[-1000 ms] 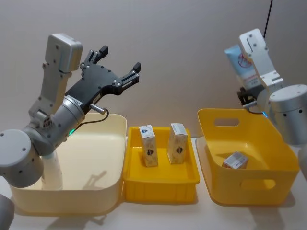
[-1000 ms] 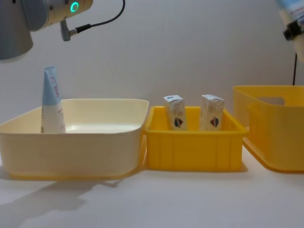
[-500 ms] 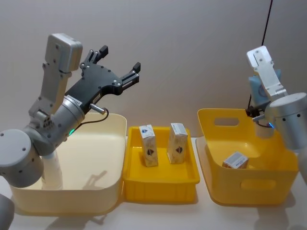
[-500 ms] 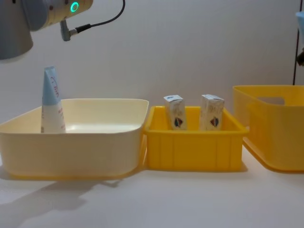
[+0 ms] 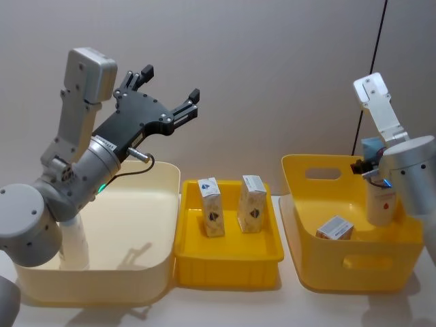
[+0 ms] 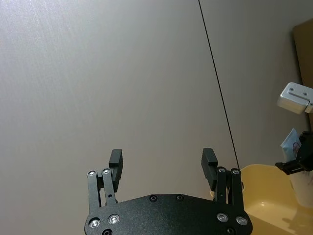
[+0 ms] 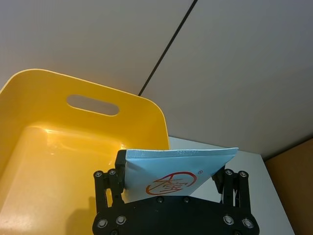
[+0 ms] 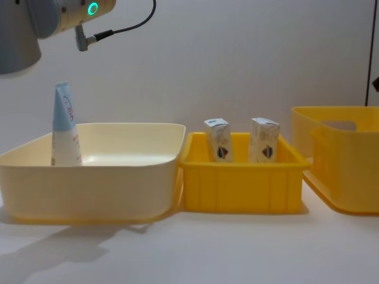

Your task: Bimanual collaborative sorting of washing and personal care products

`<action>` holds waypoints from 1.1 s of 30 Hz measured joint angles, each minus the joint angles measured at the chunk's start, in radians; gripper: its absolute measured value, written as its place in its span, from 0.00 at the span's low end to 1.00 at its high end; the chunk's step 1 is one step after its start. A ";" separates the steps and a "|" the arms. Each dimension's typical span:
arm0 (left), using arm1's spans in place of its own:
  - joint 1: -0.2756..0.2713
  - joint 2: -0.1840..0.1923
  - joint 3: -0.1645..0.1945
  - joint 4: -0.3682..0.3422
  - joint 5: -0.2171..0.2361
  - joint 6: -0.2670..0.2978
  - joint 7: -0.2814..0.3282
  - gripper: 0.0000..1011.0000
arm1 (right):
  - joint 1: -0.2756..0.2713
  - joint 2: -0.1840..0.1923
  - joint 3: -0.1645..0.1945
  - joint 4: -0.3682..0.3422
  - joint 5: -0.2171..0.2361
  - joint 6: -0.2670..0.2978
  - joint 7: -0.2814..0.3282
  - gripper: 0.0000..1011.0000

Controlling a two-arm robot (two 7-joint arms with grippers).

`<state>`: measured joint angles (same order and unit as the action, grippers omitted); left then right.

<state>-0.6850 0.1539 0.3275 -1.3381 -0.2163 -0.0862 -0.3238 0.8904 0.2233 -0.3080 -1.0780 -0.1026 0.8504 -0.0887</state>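
Note:
My right gripper [image 7: 170,171] is open around a pale blue-and-white tube [image 7: 182,157] with a red logo. The tube [image 5: 381,199] stands upright, low inside the right yellow tub [image 5: 320,172], next to a small white carton [image 5: 334,228] lying on the tub floor. Two more cartons [image 5: 210,206] [image 5: 251,203] stand in the middle yellow tray [image 5: 228,266]. Another tube [image 8: 64,127] stands in the left corner of the cream tub [image 8: 118,177]. My left gripper [image 5: 163,95] is open and empty, raised above the cream tub.
The cream tub, the yellow tray and the yellow tub [image 8: 337,171] stand side by side on a white table [image 8: 207,248]. A plain wall with a dark vertical seam [image 5: 368,82] rises right behind them.
My right arm has come down with the tube, from high above the right yellow tub to inside it. The left arm has not moved.

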 joint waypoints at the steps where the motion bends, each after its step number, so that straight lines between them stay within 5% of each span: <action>1: 0.000 0.000 0.000 0.000 0.000 0.000 0.000 0.99 | 0.000 0.000 0.000 0.002 -0.001 0.001 -0.001 0.99; 20: 0.000 0.000 0.000 0.000 0.000 0.000 0.000 0.99 | 0.011 -0.001 -0.002 0.022 -0.004 0.009 0.007 0.99; 33: 0.000 0.000 0.000 0.000 0.000 0.000 0.000 0.99 | 0.106 0.001 -0.054 0.131 0.012 0.049 0.162 0.99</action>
<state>-0.6850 0.1541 0.3275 -1.3381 -0.2163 -0.0861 -0.3239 0.9960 0.2239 -0.3618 -0.9466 -0.0905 0.8998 0.0728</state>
